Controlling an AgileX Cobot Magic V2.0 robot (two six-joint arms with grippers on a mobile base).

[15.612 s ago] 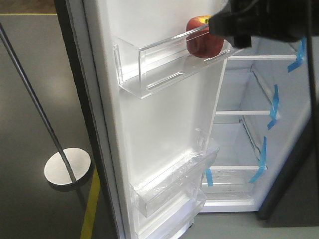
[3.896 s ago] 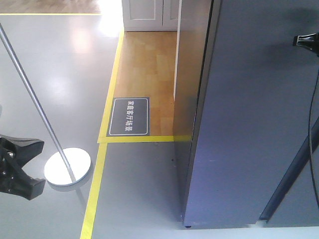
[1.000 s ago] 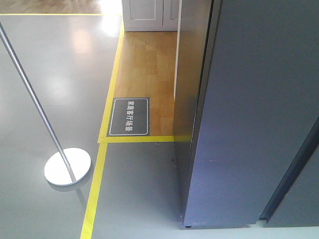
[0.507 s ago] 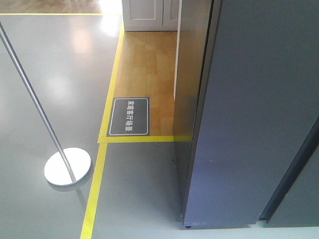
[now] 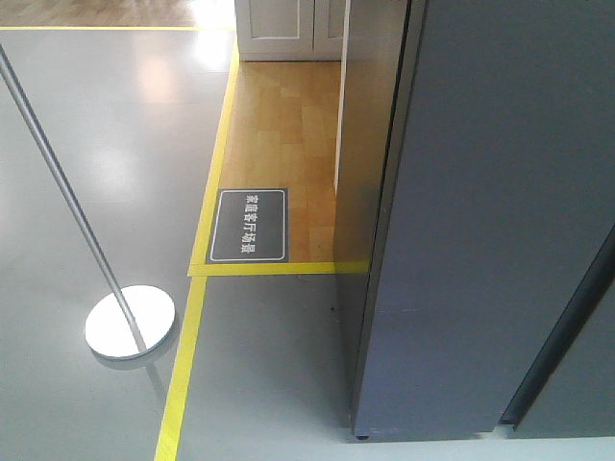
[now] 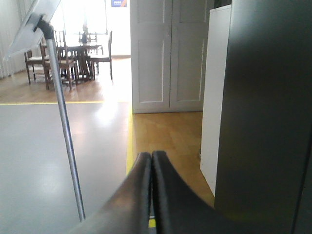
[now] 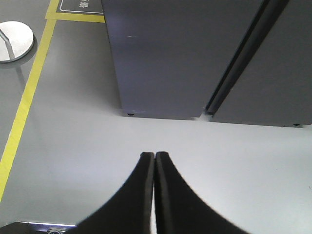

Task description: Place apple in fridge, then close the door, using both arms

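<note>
We see the fridge (image 5: pixel 500 221) from the front view with its door (image 5: pixel 490 288) fully closed, dark grey outer face toward us; the dark gap (image 5: pixel 562 327) to the right of the door runs diagonally between it and the neighbouring grey panel (image 5: pixel 586 394). The apple is not visible in any view, so we cannot tell where it sits.

Left of the fridge we see grey floor (image 5: pixel 96 125), a yellow floor line (image 5: pixel 187 355) running along it, a wood floor patch (image 5: pixel 283 125) beside the fridge's side, and a dark floor sign (image 5: pixel 249 225) with white characters lying on the wood just left of the fridge. Further left of the fridge stands a metal pole (image 5: pixel 58 182) tilted on a round silver base (image 5: pixel 130 322).

Left wrist view: the left gripper (image 6: pixel 151 157) has its fingers (image 6: pixel 139 190) pressed together, holding nothing, pointing past the fridge's left side toward white double doors (image 6: pixel 168 53). The pole shows left of the gripper, and a dining table with chairs (image 6: pixel 73 53) is far behind.

Right wrist view: the right gripper (image 7: pixel 154 156) is also pinched closed and empty, over bare grey floor in front of the fridge's bottom edge, well apart from it. The round base shows at top left.
</note>
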